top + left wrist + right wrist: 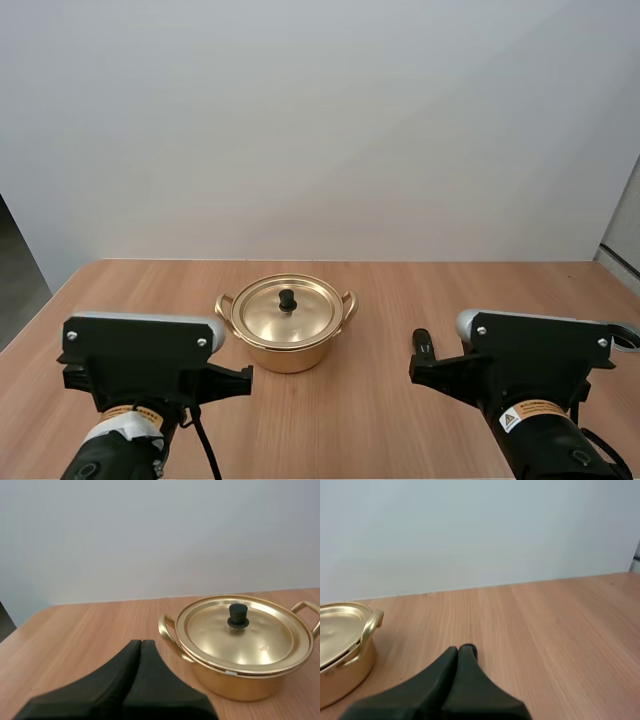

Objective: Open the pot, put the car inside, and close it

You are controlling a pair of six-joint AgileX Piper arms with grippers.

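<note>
Logging the layout: the gold pot (pixel 287 350) stands upright mid-surface (pixel 400 290), between our left arm (pixel 140 365) and right arm (pixel 530 365) and a little farther out than both. The lid (pixel 285 318) sits flush on the rim, with a black knob (pixel 287 298) at its centre.

Left jaws: pressed together into one dark wedge, pinching nothing. The tip hangs over bare wood on the near-left side of the pot. The pot's left handle (pixel 167 630) lies just right of and beyond the tip, not touching it.

Right jaws: likewise pressed together and empty, with the tip over bare wood to the right of the pot, clearly apart from it. The pot's right handle (pixel 372 620) lies far-left of that tip.

We note that the pot lies nearer the left jaws than the right.
</note>
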